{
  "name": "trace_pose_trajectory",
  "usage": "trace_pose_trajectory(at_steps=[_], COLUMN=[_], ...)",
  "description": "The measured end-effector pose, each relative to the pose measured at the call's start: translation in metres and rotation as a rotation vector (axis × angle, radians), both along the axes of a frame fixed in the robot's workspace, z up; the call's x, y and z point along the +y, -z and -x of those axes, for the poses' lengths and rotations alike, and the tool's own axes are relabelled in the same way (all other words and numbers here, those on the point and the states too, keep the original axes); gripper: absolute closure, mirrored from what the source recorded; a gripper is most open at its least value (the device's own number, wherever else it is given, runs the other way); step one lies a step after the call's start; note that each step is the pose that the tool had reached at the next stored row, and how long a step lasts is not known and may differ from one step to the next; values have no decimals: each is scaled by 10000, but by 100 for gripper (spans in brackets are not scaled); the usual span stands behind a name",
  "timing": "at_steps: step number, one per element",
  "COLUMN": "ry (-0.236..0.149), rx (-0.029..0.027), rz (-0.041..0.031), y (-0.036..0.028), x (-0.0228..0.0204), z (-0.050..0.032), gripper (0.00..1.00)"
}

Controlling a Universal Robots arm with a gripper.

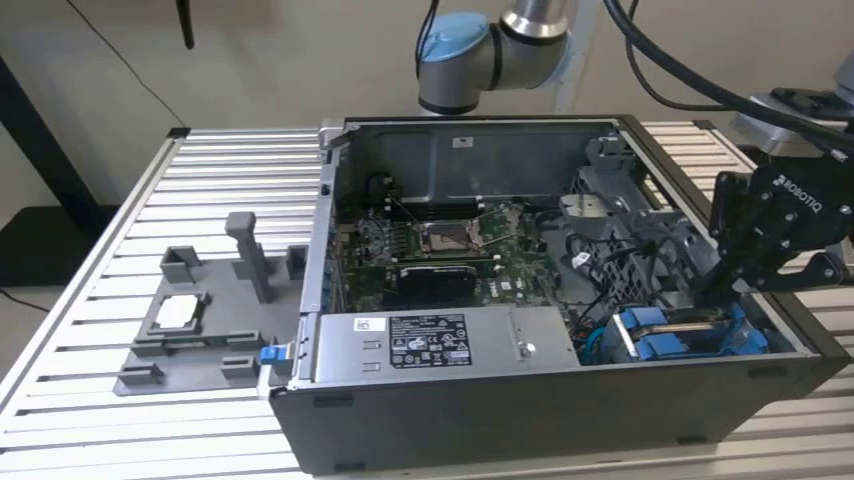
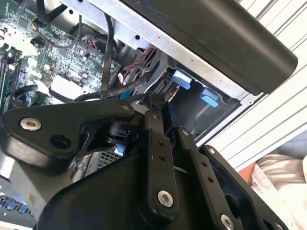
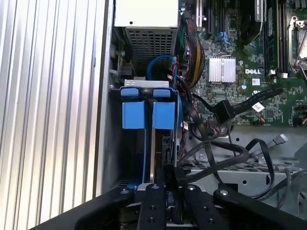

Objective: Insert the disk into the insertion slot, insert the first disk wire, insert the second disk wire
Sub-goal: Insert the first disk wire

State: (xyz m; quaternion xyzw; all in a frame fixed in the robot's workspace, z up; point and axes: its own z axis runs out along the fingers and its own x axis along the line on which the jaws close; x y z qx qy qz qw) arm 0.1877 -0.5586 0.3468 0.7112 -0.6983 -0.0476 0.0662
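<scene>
The slatted table (image 1: 80, 300) carries the open computer case (image 1: 534, 410). In the case's front corner, at the exterior view's right, the disk (image 3: 164, 115) sits in the insertion slot (image 3: 136, 158) — its blue carrier tabs show at the mouth. The gripper (image 3: 168, 170) hangs just over it, tips nearly closed; whether they pinch something I cannot tell. I judge any push must run straight along the rails — with the loose black wire (image 3: 224, 111) kept clear.
</scene>
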Motion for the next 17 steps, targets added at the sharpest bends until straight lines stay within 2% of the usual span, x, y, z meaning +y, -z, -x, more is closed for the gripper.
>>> trace_pose_trajectory(at_steps=[4, 5, 7, 9, 17], ry=[0, 0, 0, 0, 46], rx=[-84, -115, -211, -267, -272], rz=[2, 3, 1, 1, 1], y=[30, 36, 44, 47, 60], x=[-1, -1, -1, -2, 1], z=[0, 0, 1, 0, 1], gripper=[81, 81, 81, 81, 81])
